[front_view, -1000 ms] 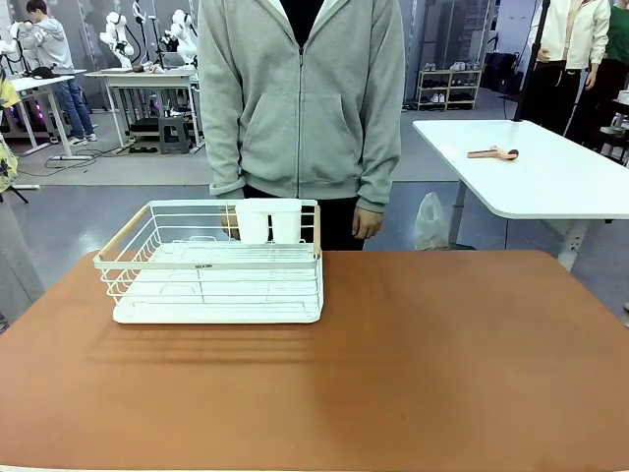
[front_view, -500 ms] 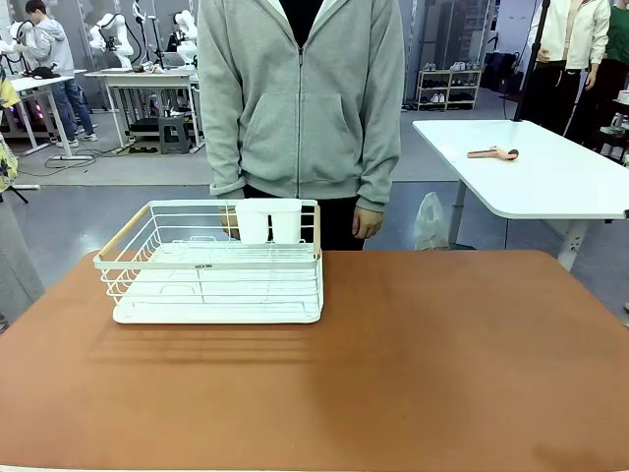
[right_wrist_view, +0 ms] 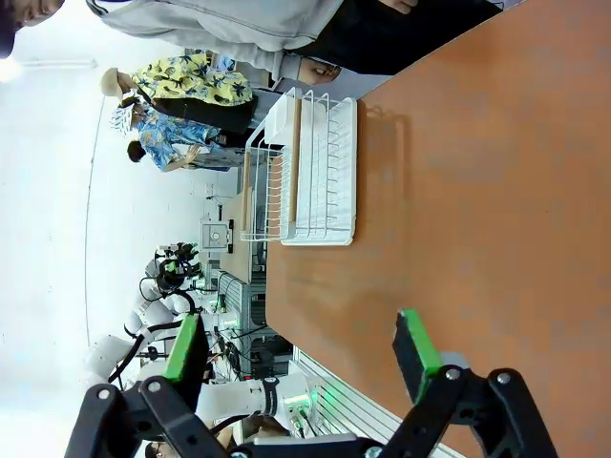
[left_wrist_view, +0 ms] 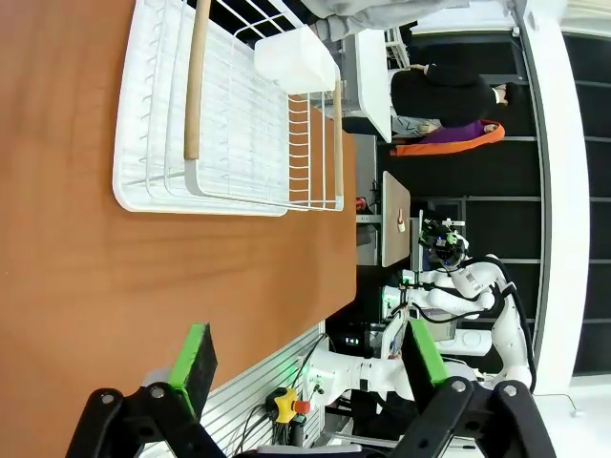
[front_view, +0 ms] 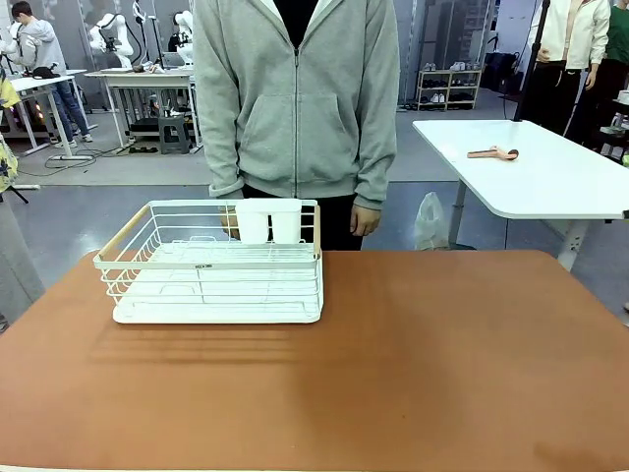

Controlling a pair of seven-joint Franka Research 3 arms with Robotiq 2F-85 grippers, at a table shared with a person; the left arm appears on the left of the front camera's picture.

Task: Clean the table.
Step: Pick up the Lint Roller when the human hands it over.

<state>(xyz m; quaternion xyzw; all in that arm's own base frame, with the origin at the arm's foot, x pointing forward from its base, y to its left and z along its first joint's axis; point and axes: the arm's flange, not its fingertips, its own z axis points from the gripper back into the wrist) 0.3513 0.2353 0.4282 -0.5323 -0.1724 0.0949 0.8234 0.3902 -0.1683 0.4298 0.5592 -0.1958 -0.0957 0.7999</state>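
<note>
Left gripper (left_wrist_view: 310, 355): jaws spread wide, nothing between the green pads (left_wrist_view: 196, 355), over the table's near edge.
Right gripper (right_wrist_view: 298, 353): wide open too, empty, above bare table top.
Table (front_view: 442, 344): reddish-brown, spanning the front view, carrying a white wire rack.
Wire rack (front_view: 211, 285): on the table's left half, towards the far edge; wooden handles at both ends; white holder (front_view: 267, 221) at its far right corner.
Person (front_view: 295, 98): grey hoodie, standing at the far edge behind the rack, hand (front_view: 367, 222) hanging just beyond the table.
White-topped table (front_view: 531, 187): far right, well apart, small brown tool (front_view: 493, 152) lying on it.
</note>
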